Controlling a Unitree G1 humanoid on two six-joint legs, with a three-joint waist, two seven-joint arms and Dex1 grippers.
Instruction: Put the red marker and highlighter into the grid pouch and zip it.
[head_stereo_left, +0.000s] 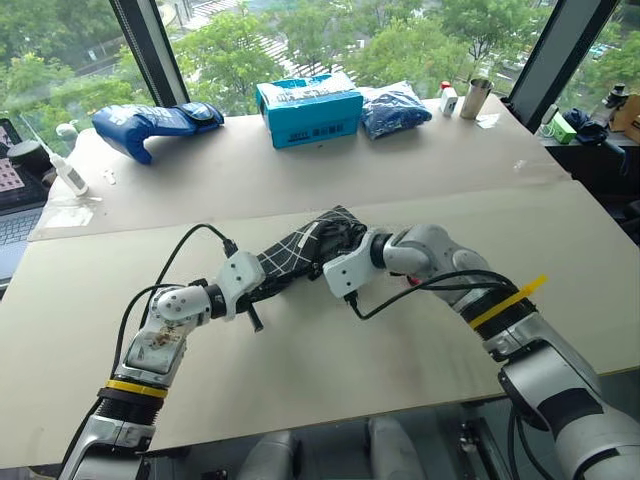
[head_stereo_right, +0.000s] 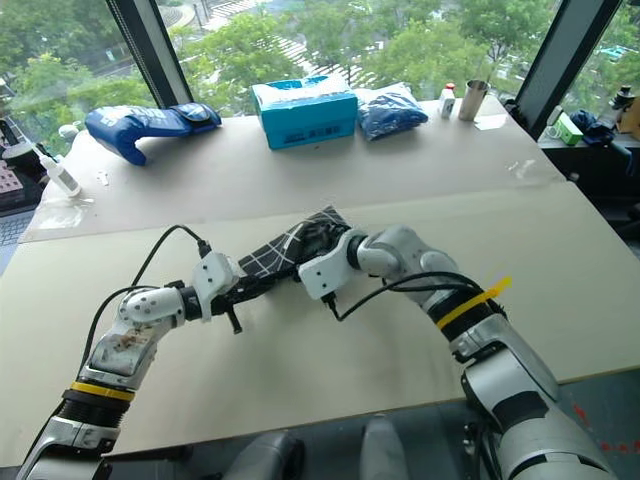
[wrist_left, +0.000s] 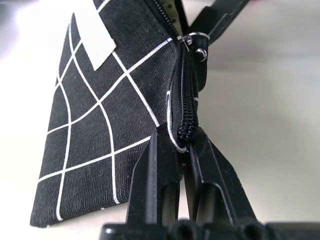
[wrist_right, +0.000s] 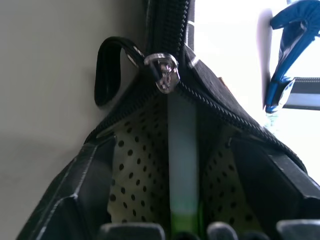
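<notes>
A: Mid-surface, between the two arms: the grid pouch (head_stereo_left: 300, 252), held up off the top. Highlighter (wrist_right: 182, 165) is inside already, pale green, lying against the dotted lining.

B: Grippers?

A: Left gripper (wrist_left: 184, 150) pinched tight on the pouch's closed zip end. Right gripper (wrist_right: 182, 220) at the open mouth, fingers spread wide w/ the highlighter between them. Looks like it's let go, but can't tell for sure.

B: Red marker?

A: Not in the pouch yet.

B: Zip?

A: Mostly open. Zipper pull (wrist_right: 162, 70) sits near the closed end, strap (wrist_right: 107, 67) looped beside it. So I'd call it approx. halfway: highlighter in, marker still out, zipping left.

B: Rest of the scene?

A: Pale beige surface (head_stereo_left: 330, 360), bare round the pouch except for the red marker by the right gripper. Far edge by the windows: blue glove (head_stereo_left: 150, 125), teal box (head_stereo_left: 308, 110), blue bag (head_stereo_left: 392, 108), metal cup (head_stereo_left: 475, 97). Trees outside.
</notes>
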